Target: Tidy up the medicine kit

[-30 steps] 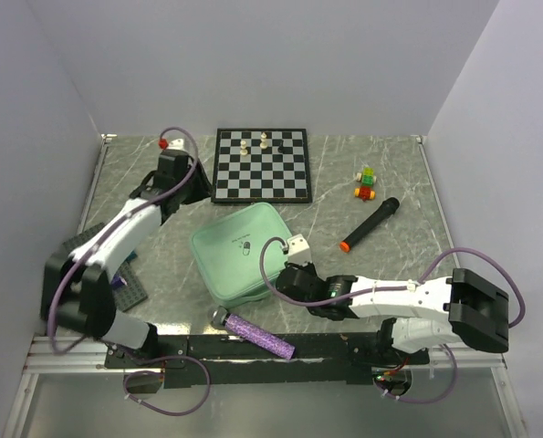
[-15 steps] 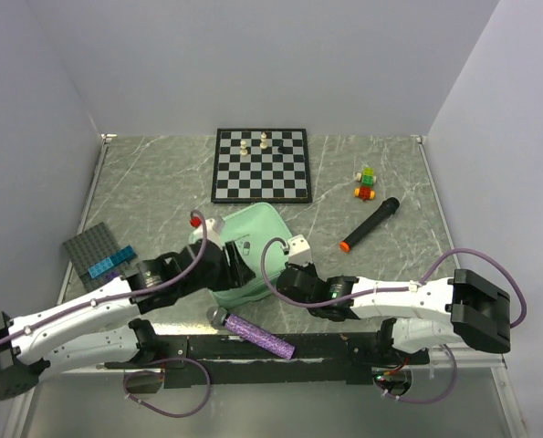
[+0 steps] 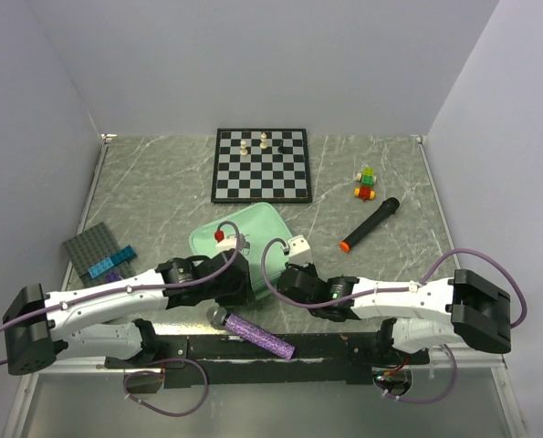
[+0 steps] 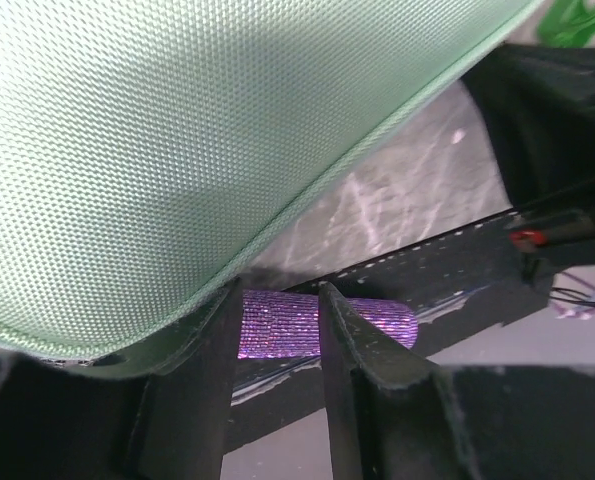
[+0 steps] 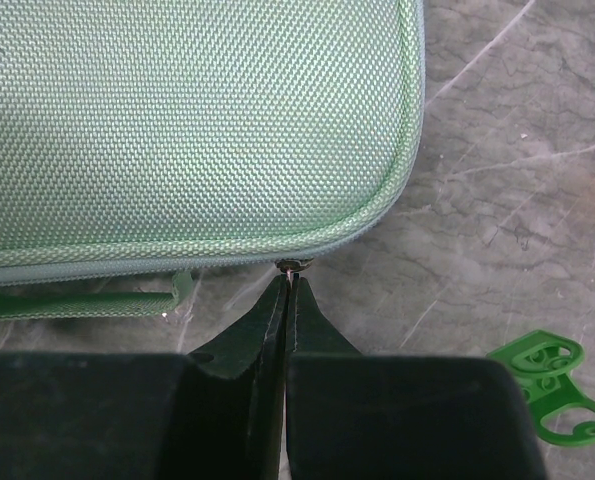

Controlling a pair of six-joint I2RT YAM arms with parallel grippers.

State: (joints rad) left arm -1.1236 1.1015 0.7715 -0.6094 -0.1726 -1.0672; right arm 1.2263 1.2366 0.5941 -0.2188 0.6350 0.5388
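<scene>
Your medicine kit point(image 3: 253, 228) lies closed in the middle of the table, on the near side. Your right gripper point(image 5: 289, 285) is pressed together on its zip pull point(image 5: 291, 266). Your left gripper point(image 4: 279, 300) stands a little apart at the kit's near edge and holds nothing.

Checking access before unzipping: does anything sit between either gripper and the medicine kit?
Nothing visible does. The right gripper is shut at the zip seam of the medicine kit; the left gripper is open at its near edge.

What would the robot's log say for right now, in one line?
medicine kit: closed | right gripper: shut on zip pull | left gripper: open, at kit's near edge
</scene>
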